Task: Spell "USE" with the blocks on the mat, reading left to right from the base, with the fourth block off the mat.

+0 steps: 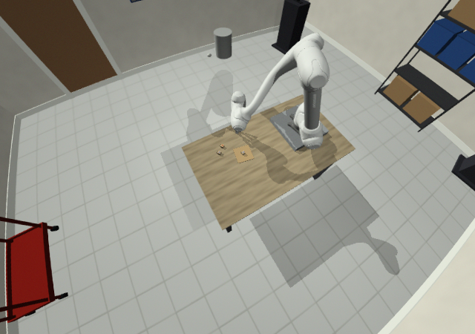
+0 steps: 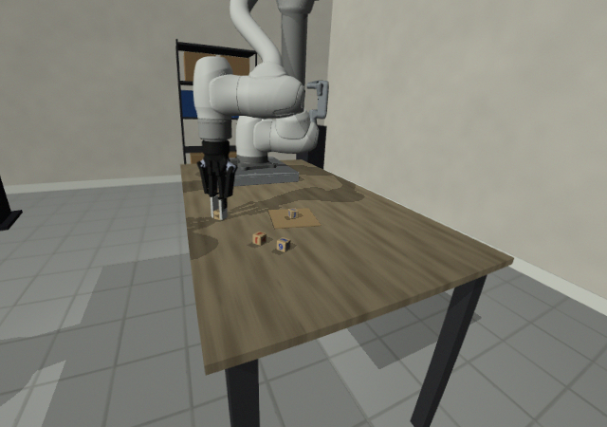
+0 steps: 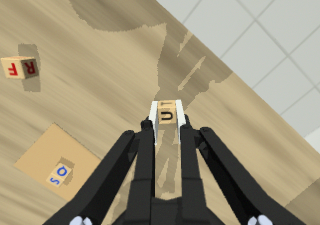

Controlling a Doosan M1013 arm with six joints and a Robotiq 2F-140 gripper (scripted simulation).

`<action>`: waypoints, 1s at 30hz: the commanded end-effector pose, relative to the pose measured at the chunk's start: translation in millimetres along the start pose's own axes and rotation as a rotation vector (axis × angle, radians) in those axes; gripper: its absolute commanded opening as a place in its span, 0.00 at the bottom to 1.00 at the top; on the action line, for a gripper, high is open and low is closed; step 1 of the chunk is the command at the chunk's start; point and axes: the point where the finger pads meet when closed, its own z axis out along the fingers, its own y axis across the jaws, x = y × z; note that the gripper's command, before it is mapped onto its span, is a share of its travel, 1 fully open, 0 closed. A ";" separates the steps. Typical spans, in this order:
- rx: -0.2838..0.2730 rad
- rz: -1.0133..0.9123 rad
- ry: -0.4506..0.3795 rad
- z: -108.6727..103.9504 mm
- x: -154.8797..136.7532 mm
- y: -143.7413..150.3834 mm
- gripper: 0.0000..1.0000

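My gripper points down at the table's left edge, and its two pads are shut on the sides of the U block, which rests on the wood. The tan mat lies flat and carries the S block. A block with red F and R faces lies off the mat. Next to it lies a block with a blue letter that I cannot read.
The wooden table holds the robot base at its far end. The held block is close to the table's edge, with tiled floor beyond. A shelf rack stands away from the table.
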 end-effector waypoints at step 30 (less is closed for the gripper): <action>0.001 0.000 -0.001 -89.9 -1.9 2.3 0.13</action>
